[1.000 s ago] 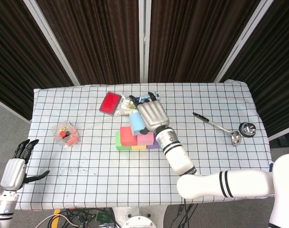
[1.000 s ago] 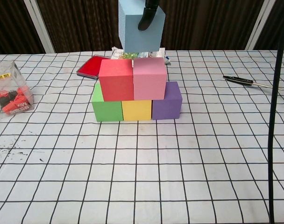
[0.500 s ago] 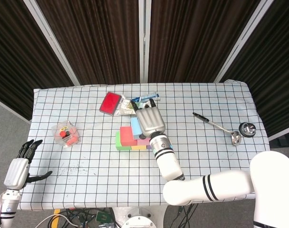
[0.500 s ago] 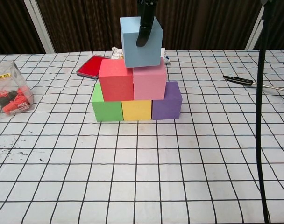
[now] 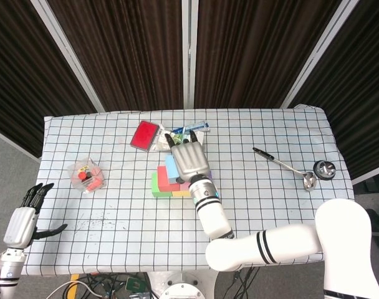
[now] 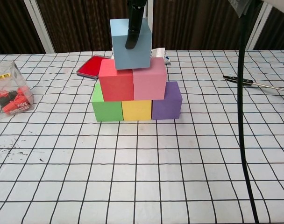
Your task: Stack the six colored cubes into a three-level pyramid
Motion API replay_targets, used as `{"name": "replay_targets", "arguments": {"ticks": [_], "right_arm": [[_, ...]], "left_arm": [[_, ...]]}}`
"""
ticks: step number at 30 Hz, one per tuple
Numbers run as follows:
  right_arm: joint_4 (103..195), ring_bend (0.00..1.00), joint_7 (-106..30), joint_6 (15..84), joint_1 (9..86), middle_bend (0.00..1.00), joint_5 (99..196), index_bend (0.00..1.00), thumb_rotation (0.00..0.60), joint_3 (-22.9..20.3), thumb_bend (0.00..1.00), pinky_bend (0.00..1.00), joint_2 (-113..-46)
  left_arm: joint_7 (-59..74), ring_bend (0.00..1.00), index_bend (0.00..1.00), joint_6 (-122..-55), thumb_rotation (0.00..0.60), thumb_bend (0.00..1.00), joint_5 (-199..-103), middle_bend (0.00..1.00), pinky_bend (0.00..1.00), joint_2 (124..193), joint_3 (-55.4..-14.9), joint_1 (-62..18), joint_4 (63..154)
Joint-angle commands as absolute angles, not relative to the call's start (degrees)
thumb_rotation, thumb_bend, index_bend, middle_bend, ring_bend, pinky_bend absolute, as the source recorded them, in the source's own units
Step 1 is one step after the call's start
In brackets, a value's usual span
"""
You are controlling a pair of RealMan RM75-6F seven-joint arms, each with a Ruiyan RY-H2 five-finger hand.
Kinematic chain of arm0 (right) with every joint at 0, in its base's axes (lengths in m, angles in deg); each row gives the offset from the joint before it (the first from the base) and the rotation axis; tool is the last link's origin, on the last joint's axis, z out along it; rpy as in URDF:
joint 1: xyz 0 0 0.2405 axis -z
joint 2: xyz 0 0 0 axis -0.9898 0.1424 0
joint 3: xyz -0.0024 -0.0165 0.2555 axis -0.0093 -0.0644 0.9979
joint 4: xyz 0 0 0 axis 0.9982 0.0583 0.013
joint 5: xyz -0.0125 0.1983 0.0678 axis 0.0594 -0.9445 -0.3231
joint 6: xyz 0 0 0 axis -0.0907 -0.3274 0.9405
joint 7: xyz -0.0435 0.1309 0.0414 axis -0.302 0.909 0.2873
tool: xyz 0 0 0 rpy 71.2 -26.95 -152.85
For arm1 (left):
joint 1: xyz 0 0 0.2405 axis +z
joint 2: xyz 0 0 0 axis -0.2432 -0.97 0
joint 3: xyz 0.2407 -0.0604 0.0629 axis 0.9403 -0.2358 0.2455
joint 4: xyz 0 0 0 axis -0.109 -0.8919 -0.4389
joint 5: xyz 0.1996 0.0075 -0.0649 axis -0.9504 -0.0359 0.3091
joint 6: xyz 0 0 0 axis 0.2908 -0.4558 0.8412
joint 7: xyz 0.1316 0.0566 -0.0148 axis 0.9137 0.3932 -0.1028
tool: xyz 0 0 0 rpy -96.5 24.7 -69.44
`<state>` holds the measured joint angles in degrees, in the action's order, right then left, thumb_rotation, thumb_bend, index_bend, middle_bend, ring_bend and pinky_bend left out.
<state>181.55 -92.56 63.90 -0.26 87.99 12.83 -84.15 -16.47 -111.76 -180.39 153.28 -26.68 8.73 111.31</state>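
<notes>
Green [image 6: 104, 106], yellow [image 6: 136, 110] and purple [image 6: 167, 101] cubes form a row on the table. A red cube [image 6: 116, 80] and a pink cube [image 6: 150, 79] sit on top of them. My right hand [image 5: 188, 159] holds a light blue cube [image 6: 131, 44] from above, over the seam between red and pink. A dark finger [image 6: 134, 28] lies down the cube's front face. Its lower edge meets the tops of red and pink, slightly tilted. My left hand [image 5: 21, 221] hangs off the table's left side, fingers spread, holding nothing.
A red flat case [image 6: 93, 66] and some packets [image 5: 177, 132] lie behind the stack. A clear box of small items [image 6: 10, 93] stands at the left. A long-handled spoon [image 5: 283, 163] and a small metal cup [image 5: 325, 169] lie at the right.
My right hand has carried the light blue cube down and to the left, from above the pink cube to the seam between red and pink. The left hand has barely moved.
</notes>
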Motion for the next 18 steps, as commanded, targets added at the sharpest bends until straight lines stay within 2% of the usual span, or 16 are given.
{"name": "replay_targets", "arguments": {"ticks": [1, 13, 18], "right_arm": [[181.4, 0.25, -93.1, 64.5, -0.5, 0.68, 88.2, 0.0, 0.6, 13.1, 0.1, 0.0, -84.7], [181.2, 0.26, -95.6, 66.7, -0.8, 0.69, 87.3, 0.0, 0.6, 15.1, 0.1, 0.0, -86.0], [181.4, 0.27, -97.1, 67.6, -1.2, 0.7, 84.2, 0.0, 0.6, 17.8, 0.1, 0.0, -85.5]], "left_arm": [[-16.7, 0.0, 0.07, -111.6, 0.6, 0.0, -180.3, 0.1, 0.03, 153.3, -26.7, 8.7, 111.2], [-18.1, 0.0, 0.07, -111.3, 0.6, 0.0, -180.1, 0.1, 0.03, 153.2, -26.7, 8.7, 111.0], [-18.5, 0.0, 0.07, -111.2, 0.6, 0.0, -180.3, 0.1, 0.03, 153.2, -26.5, 8.7, 111.0]]}}
